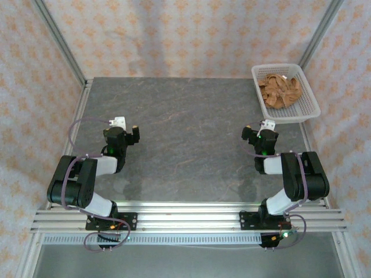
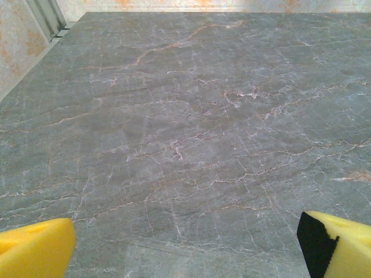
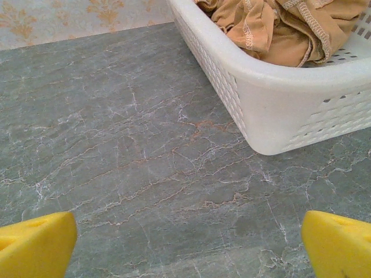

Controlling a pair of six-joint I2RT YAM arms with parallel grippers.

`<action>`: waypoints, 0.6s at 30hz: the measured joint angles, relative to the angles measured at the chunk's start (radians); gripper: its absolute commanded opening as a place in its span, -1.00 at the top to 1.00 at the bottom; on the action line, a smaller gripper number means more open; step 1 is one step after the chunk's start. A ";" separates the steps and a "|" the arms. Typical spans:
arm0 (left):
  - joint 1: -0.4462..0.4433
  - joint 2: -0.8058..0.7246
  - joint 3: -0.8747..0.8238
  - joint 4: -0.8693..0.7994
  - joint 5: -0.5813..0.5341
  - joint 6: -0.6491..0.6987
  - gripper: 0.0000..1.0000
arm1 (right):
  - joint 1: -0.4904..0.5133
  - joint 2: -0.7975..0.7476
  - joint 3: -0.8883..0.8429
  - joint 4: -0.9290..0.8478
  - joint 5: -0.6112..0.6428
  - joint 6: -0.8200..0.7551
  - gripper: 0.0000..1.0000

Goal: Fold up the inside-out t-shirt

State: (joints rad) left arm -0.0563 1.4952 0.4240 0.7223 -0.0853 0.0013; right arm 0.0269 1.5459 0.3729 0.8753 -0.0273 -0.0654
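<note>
Overhead, the inside-out t-shirt (image 1: 280, 90) lies crumpled in the basket (image 1: 290, 116) at two o'clock; the right wrist view adds its pale seam stitching. The left gripper (image 2: 185, 249) and right gripper (image 3: 188, 246) gape empty.

Open tabletop (image 1: 191, 133), basket (image 1: 290, 115) far right corner

A grey veined stone-look tabletop (image 1: 191, 145) sits enclosed by walls (image 1: 174, 35) papered in pale orange floral print.

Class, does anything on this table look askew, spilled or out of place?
Only the orange-brown cloth t-shirt, crumpled in a heap inside the white plastic mesh basket at the far right corner; nothing spilled or damaged.
</note>
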 measured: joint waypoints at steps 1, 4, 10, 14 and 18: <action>0.000 0.000 0.000 0.000 0.000 0.000 -1.00 | 0.000 0.000 0.000 0.000 0.000 0.000 -0.99; 0.000 0.000 0.000 0.000 0.000 0.000 -1.00 | 0.000 0.000 0.000 0.000 0.000 0.000 -0.99; -0.003 -0.005 0.004 -0.016 0.002 0.009 -1.00 | 0.000 0.000 0.000 0.000 0.013 0.002 -0.99; -0.044 -0.100 0.084 -0.261 -0.023 0.003 -1.00 | 0.018 -0.051 -0.011 -0.025 0.111 0.013 -0.99; -0.086 -0.244 0.211 -0.460 -0.059 -0.056 -1.00 | 0.064 -0.264 0.034 -0.256 0.257 0.073 -0.99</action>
State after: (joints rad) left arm -0.1425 1.2514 0.6353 0.2619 -0.1444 -0.0547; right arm 0.0914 1.2819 0.4072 0.6193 0.2295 0.0074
